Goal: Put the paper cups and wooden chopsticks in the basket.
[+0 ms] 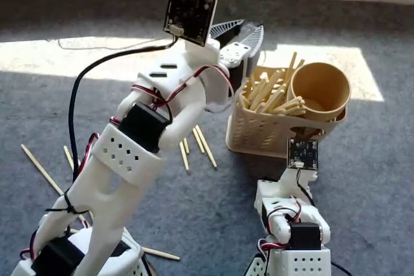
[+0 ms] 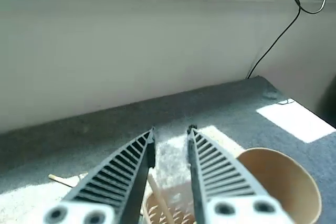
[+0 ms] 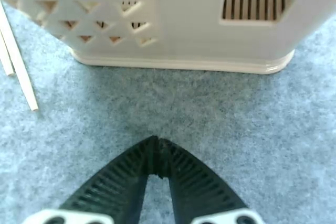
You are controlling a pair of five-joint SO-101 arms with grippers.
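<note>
Two arms at the grey desk. High view gives the overall layout: the basket sits right of centre w/ a paper cup upright in its right end and a bundle of chopsticks leaning in the left part. Loose chopsticks lie on the desk just left of the basket, w/ more further left and near the left arm's base.

Left wrist view adds what the high view can't: left claw is apart, a narrow gap between its fingers, nothing gripped. Below it are the cup's open mouth, the basket rim and one stick poking up. A pale wall and a cable are behind.

Right wrist view shows the basket's lattice side wall close up. The right claw has its tips together, low over the bare desk just in front of the wall. Two sticks lie to one side.

Pose: left arm is raised and stretched fwd, its claw above the basket's far-left corner. Right arm is folded low, its wrist aimed at the basket's near side.
</note>
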